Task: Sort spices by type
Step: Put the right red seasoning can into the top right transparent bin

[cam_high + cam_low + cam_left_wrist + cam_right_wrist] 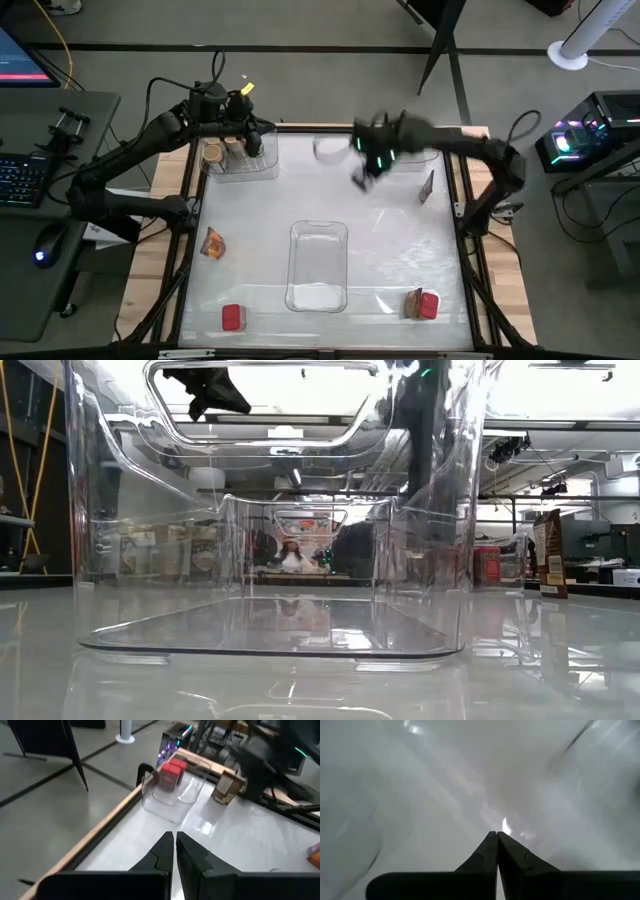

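Both pincers pinched shut, empty. Right pincer (366, 172) hovers mid-far tabletop (380, 250); nearest loose spice imo is the foil packet (427, 186) toward the right edge, standing on edge. Left pincer (252, 135) over far-left tray (262, 166).

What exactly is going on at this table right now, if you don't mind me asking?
A two-armed robot is sorting spices into clear trays. Neither arm holds anything: the left gripper is shut above the far-left tray that holds tan-lidded jars; the right gripper is shut over the far middle. Two red containers and foil packets lie loose; the centre tray looks empty.
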